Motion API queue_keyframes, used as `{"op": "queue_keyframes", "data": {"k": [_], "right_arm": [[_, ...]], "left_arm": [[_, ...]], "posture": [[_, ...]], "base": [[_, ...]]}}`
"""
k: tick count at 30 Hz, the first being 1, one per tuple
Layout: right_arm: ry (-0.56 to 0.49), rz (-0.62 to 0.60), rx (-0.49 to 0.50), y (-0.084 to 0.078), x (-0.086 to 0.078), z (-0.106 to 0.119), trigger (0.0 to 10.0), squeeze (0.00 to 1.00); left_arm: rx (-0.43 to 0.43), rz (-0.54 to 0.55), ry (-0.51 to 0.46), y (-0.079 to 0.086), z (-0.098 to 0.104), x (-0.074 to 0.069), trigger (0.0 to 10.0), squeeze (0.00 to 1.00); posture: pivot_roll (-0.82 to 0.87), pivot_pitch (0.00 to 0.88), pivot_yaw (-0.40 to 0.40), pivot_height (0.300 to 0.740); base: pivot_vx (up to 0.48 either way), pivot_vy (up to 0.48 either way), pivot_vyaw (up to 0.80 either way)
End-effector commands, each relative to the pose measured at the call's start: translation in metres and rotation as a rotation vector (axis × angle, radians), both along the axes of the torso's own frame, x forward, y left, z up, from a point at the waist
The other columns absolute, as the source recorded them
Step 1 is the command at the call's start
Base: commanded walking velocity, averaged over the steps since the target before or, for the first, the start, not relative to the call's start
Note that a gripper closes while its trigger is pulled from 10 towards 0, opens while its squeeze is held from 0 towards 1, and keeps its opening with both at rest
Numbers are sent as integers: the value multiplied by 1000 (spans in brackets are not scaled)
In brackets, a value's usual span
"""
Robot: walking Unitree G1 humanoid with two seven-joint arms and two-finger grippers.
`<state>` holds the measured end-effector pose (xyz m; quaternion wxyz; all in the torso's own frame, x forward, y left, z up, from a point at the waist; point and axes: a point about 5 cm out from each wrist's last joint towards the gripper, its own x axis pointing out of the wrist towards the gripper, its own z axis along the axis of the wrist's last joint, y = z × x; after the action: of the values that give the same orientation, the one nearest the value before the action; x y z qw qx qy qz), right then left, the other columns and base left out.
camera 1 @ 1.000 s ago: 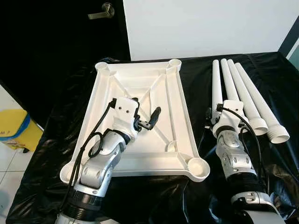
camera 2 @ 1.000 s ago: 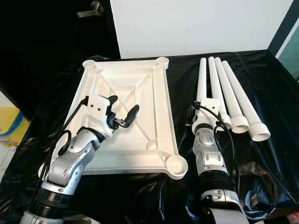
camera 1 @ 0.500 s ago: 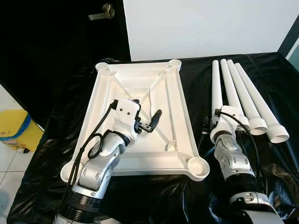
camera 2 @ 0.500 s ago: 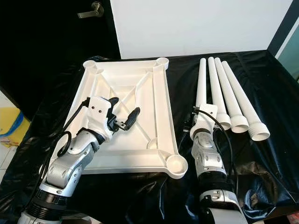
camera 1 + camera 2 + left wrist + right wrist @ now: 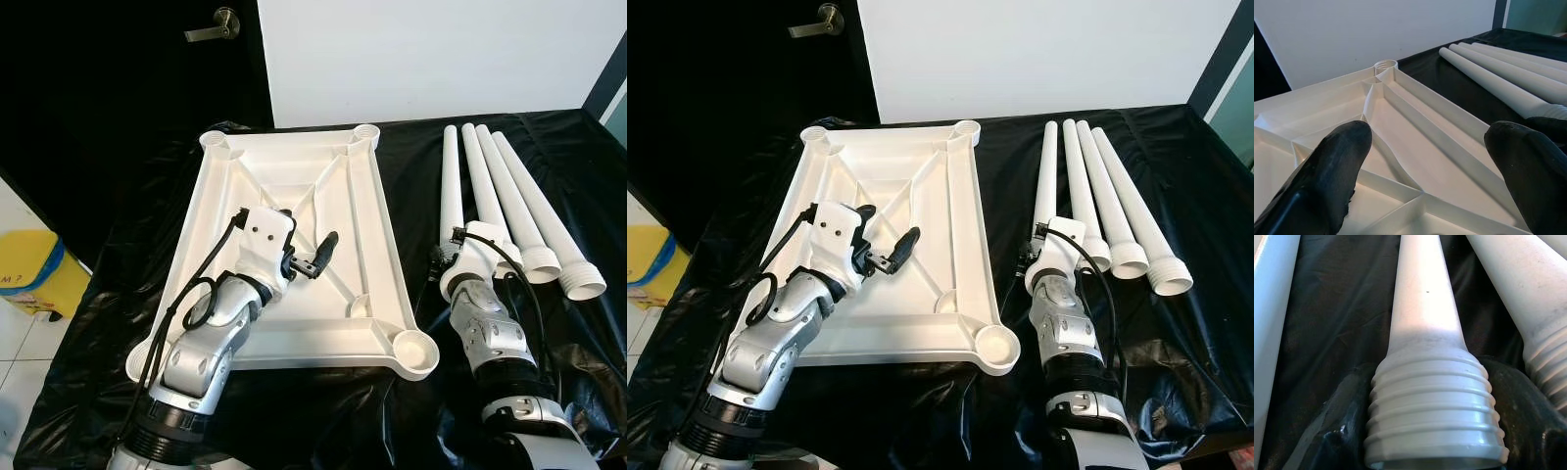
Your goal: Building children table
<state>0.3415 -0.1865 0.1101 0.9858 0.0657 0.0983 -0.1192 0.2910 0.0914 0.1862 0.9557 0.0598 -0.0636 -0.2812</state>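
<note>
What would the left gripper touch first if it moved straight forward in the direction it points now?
Probably the white wall behind the table: the left gripper, open, hovers over the tabletop, aimed almost level. Depth is uncertain.

The tabletop (image 5: 367,186) is plain white plastic, ribs and corner sockets the same white. It lies on a glossy black sheet (image 5: 411,411). The four legs (image 5: 509,201) near the sheet's right edge are white too, greyish along their shaded sides. Both arms are silver with black cables; the left gripper (image 5: 315,257) has black fingers (image 5: 1327,181). A yellow bin (image 5: 34,274) carries a blue band.
</note>
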Motion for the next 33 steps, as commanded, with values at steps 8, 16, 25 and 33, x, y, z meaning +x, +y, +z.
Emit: {"op": "queue_keyframes", "data": {"k": [8,16,25,33], "right_arm": [[-319,112,-33,14,-10,35,10000,0],[-479,230,-67,26,-33,47,10000,0],[-561,519,-65,60,-49,48,10000,0],[-555,686,-70,78,-57,45,10000,0]], "left_arm": [[-55,-73,100,1,0,8,10000,0],[-127,-148,208,-4,-2,18,10000,106],[-326,-252,294,-11,16,31,10000,624],[-436,-337,322,-9,28,35,10000,0]], "posture": [[-37,72,46,740],[-43,71,45,740],[-58,64,52,740],[-57,59,51,740]], "base": [[0,0,0],[0,0,0],[0,0,0],[0,0,0]]}}
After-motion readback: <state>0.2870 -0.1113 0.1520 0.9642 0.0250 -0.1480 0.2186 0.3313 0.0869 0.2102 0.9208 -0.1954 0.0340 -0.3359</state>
